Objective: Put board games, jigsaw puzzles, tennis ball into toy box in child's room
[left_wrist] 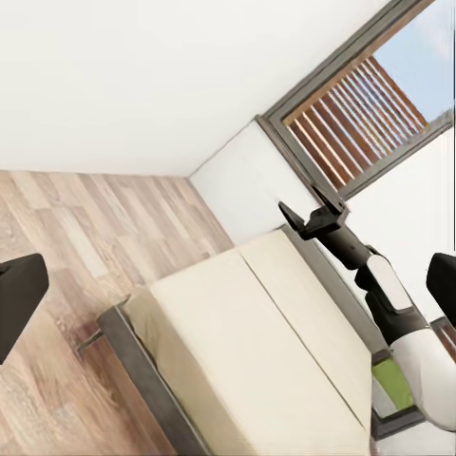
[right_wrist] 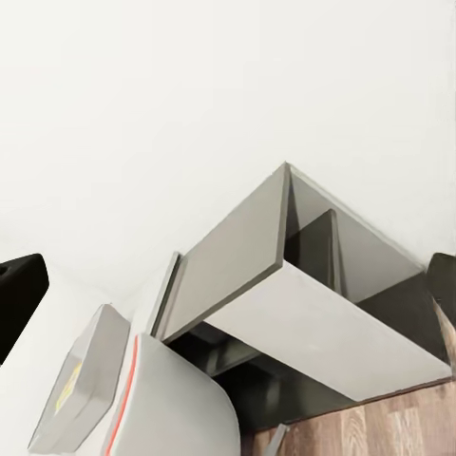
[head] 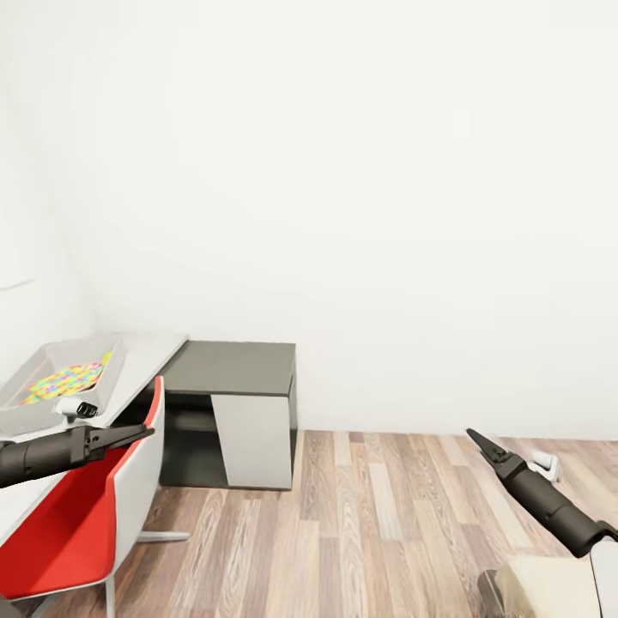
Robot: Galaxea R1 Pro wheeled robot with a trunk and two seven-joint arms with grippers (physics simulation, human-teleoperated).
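The toy box [head: 43, 403] sits on the pale table [head: 150, 348] at the far left, with a multicoloured jigsaw puzzle [head: 69, 382] lying inside it. My left gripper [head: 142, 432] hovers open and empty over the red chair, just in front of the box. At the lower right, above the floor, my right gripper [head: 476, 440] is also open and empty. The left wrist view looks across the bed [left_wrist: 247, 351], bare on the part I see, to my right gripper [left_wrist: 306, 207]. A green patch [left_wrist: 392, 380] by the bed's far edge is too hidden to name. The toy box [right_wrist: 81, 380] appears edge-on in the right wrist view.
A red chair [head: 77, 524] stands against the table. The lower dark grey cabinet [head: 232, 369] joins the table at the corner. Wood plank floor [head: 369, 524] stretches between cabinet and bed corner [head: 549, 584]. A tall dark-framed window [left_wrist: 370, 104] is beyond the bed.
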